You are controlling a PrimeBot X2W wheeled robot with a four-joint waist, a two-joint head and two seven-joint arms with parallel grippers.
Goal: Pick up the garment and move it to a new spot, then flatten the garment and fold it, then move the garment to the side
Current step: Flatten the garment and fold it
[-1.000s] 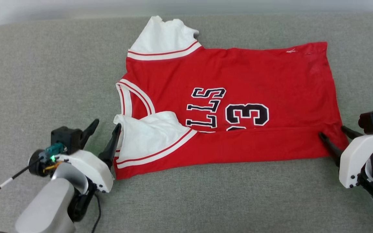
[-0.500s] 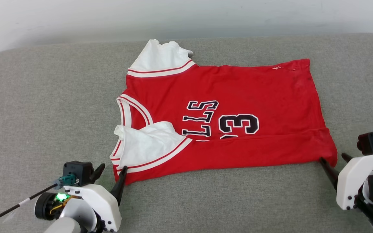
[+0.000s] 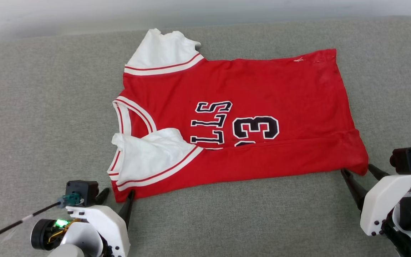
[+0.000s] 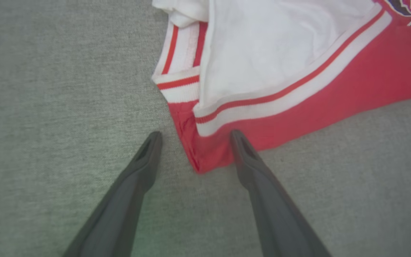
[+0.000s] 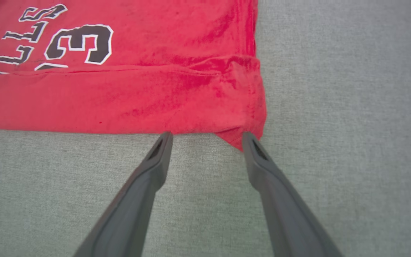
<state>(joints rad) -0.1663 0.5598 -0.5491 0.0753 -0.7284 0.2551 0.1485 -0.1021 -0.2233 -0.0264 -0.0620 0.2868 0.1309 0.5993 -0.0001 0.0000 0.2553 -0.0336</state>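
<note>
**Jaws wide at both near corners of the garment; one fold in, more to do**

Jaws on the left gripper [image 3: 117,195] and the right gripper [image 3: 358,169] stand spread, and neither holds anything. The left pair sits at the garment's [image 3: 248,85] near collar-end corner, one finger just beside the red edge. The right pair sits at the near hem-end corner, one tip about touching the cloth.

The garment lies spread out, print [image 3: 255,126] up, collar to the robot's left and hem to its right. So the pick-up and the move to a new spot look done, and the flattening mostly so. A red strip along its near edge is turned up over the lower part of the print, and the near sleeve [image 3: 148,153] lies folded in on top. I read this as the first lengthwise fold. The far sleeve [image 3: 159,50] sticks out unfolded beyond the far edge, a little rumpled. Left to do, as I judge it: fold in the far side and that sleeve, fold it shorter, then move it aside. The hem-end corner is puckered, perhaps from a loose fold, though the wrist view is too soft to be sure.

Under the garment is a grey woven cushion [image 3: 41,107], bare all round it. Behind its far edge runs a pale wall [image 3: 84,14].
</note>
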